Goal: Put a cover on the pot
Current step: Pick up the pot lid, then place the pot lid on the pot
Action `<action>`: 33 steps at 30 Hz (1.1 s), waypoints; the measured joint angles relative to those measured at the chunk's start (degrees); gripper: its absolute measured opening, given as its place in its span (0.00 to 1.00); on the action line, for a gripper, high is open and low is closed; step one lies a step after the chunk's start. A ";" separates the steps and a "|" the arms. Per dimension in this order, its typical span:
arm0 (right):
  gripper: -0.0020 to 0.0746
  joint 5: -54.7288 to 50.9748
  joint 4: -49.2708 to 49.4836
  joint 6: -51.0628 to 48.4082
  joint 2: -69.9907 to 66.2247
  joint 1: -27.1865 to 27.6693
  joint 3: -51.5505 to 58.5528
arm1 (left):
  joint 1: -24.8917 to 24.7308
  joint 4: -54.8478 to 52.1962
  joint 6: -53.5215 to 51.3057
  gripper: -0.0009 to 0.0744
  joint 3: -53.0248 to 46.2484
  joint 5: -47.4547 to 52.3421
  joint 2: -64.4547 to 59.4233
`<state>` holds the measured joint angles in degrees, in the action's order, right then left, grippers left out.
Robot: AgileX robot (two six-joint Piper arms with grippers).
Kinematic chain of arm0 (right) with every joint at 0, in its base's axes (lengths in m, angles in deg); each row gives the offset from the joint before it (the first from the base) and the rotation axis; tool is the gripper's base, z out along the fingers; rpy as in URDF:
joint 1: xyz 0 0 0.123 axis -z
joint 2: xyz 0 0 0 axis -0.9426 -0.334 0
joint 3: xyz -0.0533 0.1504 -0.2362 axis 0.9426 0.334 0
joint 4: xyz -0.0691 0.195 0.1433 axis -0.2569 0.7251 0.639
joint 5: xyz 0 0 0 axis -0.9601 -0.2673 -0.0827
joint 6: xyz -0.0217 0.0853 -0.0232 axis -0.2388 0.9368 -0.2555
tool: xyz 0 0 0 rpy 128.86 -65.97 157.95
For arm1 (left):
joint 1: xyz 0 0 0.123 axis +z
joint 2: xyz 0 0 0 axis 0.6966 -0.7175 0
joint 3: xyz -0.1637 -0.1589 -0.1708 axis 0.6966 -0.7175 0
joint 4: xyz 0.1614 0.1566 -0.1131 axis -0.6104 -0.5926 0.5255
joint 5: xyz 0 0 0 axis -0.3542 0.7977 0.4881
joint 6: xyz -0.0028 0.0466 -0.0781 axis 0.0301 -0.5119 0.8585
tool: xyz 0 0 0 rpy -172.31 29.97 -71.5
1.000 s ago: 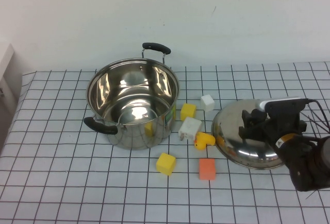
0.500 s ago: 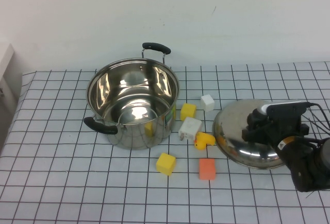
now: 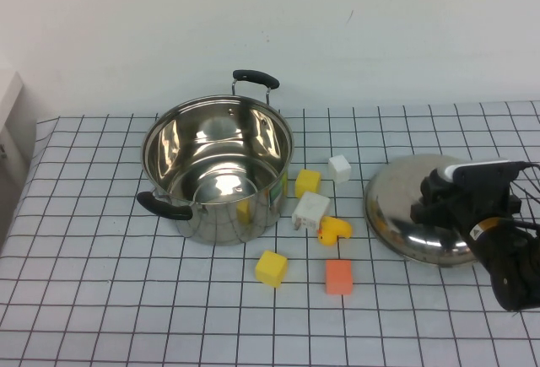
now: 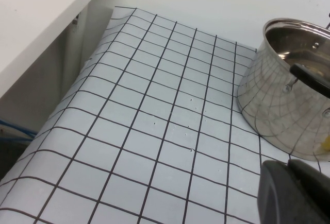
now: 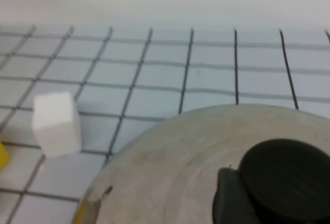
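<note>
The pot (image 3: 218, 173) stands open at the table's centre-left, with black handles at its far and near-left sides; it also shows in the left wrist view (image 4: 289, 90). The domed steel lid (image 3: 405, 207) is at the right, slightly tilted. My right gripper (image 3: 432, 200) is shut on the lid's black knob (image 5: 283, 180), with one finger (image 5: 232, 198) against the knob's side. My left gripper (image 4: 290, 168) is shut and empty, high over the table left of the pot; it is out of the high view.
Small blocks lie between the pot and the lid: yellow (image 3: 307, 182), white (image 3: 339, 167), white (image 3: 310, 210), a yellow toy (image 3: 334, 230), yellow (image 3: 271, 267), orange (image 3: 338, 276). A white ledge (image 4: 41, 23) borders the table's left side.
My right gripper has moved to the right with the lid, away from the blocks and the pot. The pot and blocks have not moved.
</note>
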<state>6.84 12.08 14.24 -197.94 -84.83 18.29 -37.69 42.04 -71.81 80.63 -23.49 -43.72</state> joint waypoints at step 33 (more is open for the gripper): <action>0.49 -35.89 -54.16 41.41 37.59 -8.36 -14.77 | 0.00 0.00 0.00 0.01 0.00 0.00 0.00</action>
<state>-29.06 -42.08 55.65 -160.35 -93.19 3.52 -37.69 42.04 -71.81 80.63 -23.49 -43.72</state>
